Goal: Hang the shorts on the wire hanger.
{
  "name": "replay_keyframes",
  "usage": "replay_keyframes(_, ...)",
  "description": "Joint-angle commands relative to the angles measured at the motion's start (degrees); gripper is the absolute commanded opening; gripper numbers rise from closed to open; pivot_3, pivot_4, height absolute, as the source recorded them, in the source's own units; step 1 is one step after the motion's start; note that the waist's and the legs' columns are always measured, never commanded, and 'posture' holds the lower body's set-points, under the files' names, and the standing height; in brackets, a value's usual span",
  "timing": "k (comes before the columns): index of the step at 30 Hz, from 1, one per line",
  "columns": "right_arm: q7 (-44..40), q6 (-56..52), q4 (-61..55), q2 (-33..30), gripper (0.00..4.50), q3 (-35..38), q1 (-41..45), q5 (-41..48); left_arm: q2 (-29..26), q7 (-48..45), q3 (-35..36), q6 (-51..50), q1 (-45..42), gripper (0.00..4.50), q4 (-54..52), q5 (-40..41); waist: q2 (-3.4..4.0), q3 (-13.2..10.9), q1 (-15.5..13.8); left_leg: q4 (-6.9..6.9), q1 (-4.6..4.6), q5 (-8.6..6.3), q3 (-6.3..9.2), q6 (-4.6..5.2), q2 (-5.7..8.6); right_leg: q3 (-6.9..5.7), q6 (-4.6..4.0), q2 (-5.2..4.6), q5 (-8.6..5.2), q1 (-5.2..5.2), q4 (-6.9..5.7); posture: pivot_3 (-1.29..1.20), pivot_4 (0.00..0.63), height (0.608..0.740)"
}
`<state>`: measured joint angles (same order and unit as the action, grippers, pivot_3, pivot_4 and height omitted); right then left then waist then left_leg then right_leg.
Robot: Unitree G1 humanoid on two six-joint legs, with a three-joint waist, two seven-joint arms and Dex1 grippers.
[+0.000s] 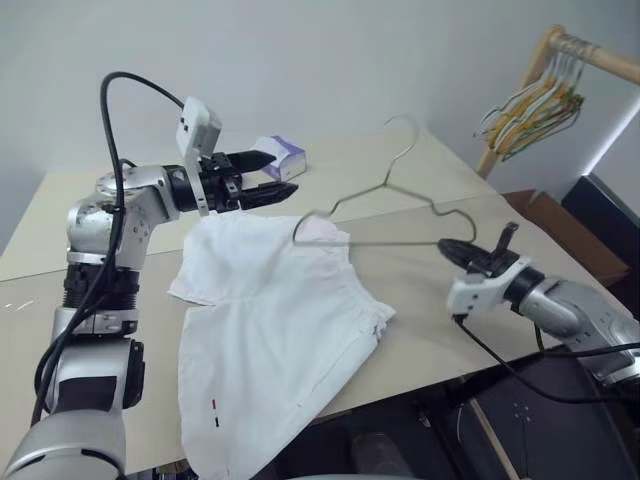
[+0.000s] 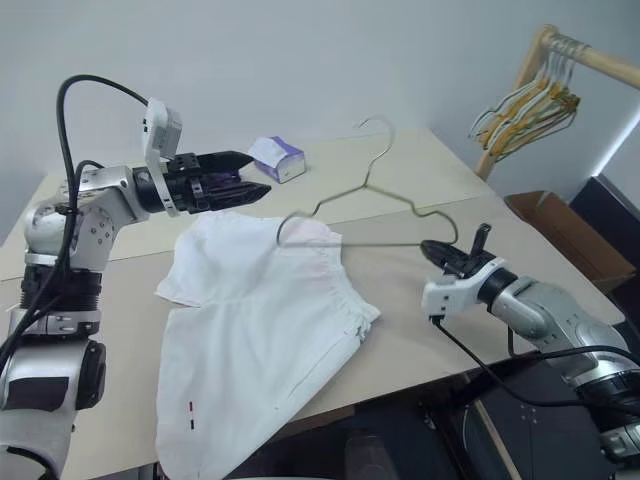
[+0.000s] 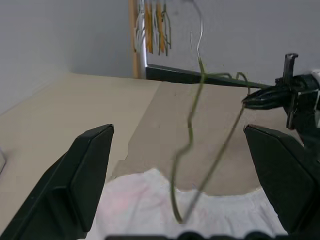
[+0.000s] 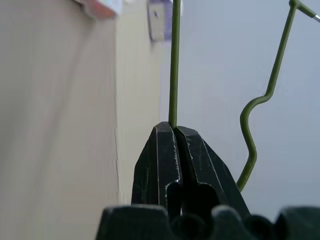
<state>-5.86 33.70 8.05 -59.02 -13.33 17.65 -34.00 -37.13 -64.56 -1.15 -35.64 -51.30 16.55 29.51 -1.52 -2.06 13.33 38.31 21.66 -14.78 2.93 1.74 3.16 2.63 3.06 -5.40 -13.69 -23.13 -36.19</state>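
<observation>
Shorts (image 1: 270, 340) lay flat on the table (image 1: 420, 290), near edge, hem overhanging | wire hanger (image 1: 385, 205) was held upright above the waistband, hook up | right gripper (image 1: 462, 250) was clamped on the hanger's right corner | left gripper (image 1: 262, 178) hovered with jaws wide, holding nothing, far left | tissue box (image 1: 280, 157) sat beyond

No words, brands or numbers can be read anywhere; the shorts (image 1: 270, 340) carry only two tiny marks, one red and one black, near the hem.
</observation>
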Motion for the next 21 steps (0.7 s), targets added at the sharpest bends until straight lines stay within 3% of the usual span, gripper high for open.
replay_keyframes(1,5.1,7.7,2.8,-0.8,0.04,1.0,5.5,-5.0,-1.3,-8.6,-5.1,1.4,-1.9,4.50,1.6,-2.8,0.01,0.0,1.0,-0.01,-0.02,0.00,0.00,0.00,0.00,0.02,0.00,0.00,0.00,0.01,0.00,-0.27,0.000,0.740)
replay_keyframes(8,6.4,12.5,6.9,1.5,0.04,0.8,10.7,-8.5,0.7,-16.1,-11.8,4.7,-2.9,4.50,4.9,-8.1,0.01,0.0,3.6,-0.04,0.02,-0.01,0.08,0.02,-0.05,0.00,0.00,0.04,0.00,0.02,-0.01,-0.28,0.000,0.740)
replay_keyframes(16,6.0,12.9,6.4,3.4,0.04,2.7,10.7,-7.2,3.1,-16.8,-15.0,9.5,-1.8,4.50,8.8,-14.4,0.01,0.0,4.8,-0.02,0.00,-0.03,0.08,0.07,-0.02,0.02,0.05,-0.01,-0.02,0.10,-0.02,-0.29,0.000,0.740)
replay_keyframes(21,5.8,12.6,6.3,3.5,0.00,3.3,11.1,-7.0,3.9,-18.3,-15.4,9.8,-1.0,2.95,8.7,-15.3,0.01,0.0,5.1,-0.03,0.00,-0.04,0.09,0.09,-0.04,0.03,0.06,0.00,-0.03,0.07,-0.06,-0.30,0.000,0.740)
